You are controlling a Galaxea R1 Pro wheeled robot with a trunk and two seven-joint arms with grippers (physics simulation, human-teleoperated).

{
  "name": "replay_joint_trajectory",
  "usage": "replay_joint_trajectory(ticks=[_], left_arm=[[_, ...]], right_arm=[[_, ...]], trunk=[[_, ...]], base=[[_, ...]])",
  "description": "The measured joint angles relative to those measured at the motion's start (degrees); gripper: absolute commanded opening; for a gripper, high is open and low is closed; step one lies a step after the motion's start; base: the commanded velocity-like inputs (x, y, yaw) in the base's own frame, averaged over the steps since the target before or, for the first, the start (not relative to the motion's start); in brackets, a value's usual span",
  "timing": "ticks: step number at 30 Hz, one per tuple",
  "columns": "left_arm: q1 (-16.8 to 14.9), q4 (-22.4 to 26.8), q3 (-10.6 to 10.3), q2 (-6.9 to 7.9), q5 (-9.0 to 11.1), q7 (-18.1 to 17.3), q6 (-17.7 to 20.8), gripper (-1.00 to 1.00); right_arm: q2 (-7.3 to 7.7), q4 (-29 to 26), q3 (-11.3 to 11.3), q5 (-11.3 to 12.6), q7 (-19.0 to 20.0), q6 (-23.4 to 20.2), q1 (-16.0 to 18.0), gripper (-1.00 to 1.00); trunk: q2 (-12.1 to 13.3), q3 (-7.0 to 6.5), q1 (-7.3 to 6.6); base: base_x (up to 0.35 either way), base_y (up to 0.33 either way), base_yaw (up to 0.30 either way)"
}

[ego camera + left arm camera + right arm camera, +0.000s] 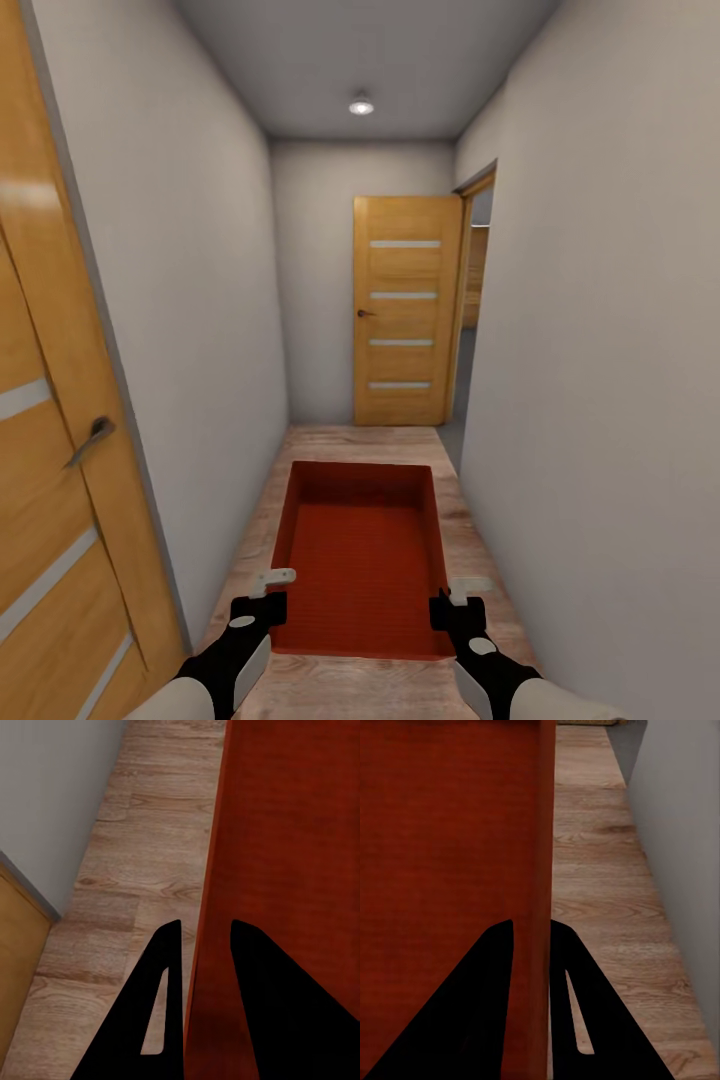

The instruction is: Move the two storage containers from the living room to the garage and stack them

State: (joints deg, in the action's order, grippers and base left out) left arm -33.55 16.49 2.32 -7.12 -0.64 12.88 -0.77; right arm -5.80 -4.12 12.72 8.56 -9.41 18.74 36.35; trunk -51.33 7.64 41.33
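left gripper (pixel 272 592) and right gripper (pixel 452 595) fingers each clamp a side wall of the storage container (pixel 362 550); its underside hidden.

L arm (pixel 225 665) & R arm (pixel 500 675) fwd, jaws clamped on something.

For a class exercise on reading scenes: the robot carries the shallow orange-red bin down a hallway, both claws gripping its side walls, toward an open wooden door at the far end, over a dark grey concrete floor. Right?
One error: the floor is light wood plank, as the head view shows. The shallow orange-red bin, left claw, right claw and open wooden door are as stated.
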Motion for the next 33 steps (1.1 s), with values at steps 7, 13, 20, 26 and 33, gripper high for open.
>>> replay_joint_trajectory(ticks=[7, 13, 20, 26, 33], left_arm=[[0.01, 0.0, 0.02, -0.01, -0.01, 0.01, 0.01, -1.0], [0.02, 0.0, 0.06, -0.01, -0.01, 0.0, -0.03, -1.0], [0.0, 0.0, 0.03, -0.01, -0.01, -0.01, -0.05, -1.0], [0.0, 0.0, -0.05, 0.0, -0.01, 0.0, -0.02, -1.0], [0.04, 0.0, 0.02, 0.0, 0.01, -0.01, -0.11, -1.0]], right_arm=[[0.0, 0.0, -0.03, -0.04, 0.0, -0.02, -0.01, -1.0], [0.0, 0.0, 0.02, -0.03, 0.0, -0.01, 0.01, -1.0], [0.01, 0.0, 0.0, -0.02, 0.0, 0.04, 0.0, -1.0], [0.01, 0.0, -0.05, 0.0, 0.0, 0.08, -0.03, -1.0], [0.01, 0.0, 0.03, -0.02, -0.01, 0.08, -0.01, -1.0]], trunk=[[0.0, 0.0, 0.0], [0.0, 0.0, 0.0], [0.0, 0.0, 0.0], [0.0, 0.0, 0.0], [0.0, 0.0, 0.0]], base=[[0.322, 0.0, 0.0], [0.322, 0.0, 0.0], [0.322, 0.0, 0.0], [0.322, 0.0, 0.0], [0.322, 0.0, 0.0]])
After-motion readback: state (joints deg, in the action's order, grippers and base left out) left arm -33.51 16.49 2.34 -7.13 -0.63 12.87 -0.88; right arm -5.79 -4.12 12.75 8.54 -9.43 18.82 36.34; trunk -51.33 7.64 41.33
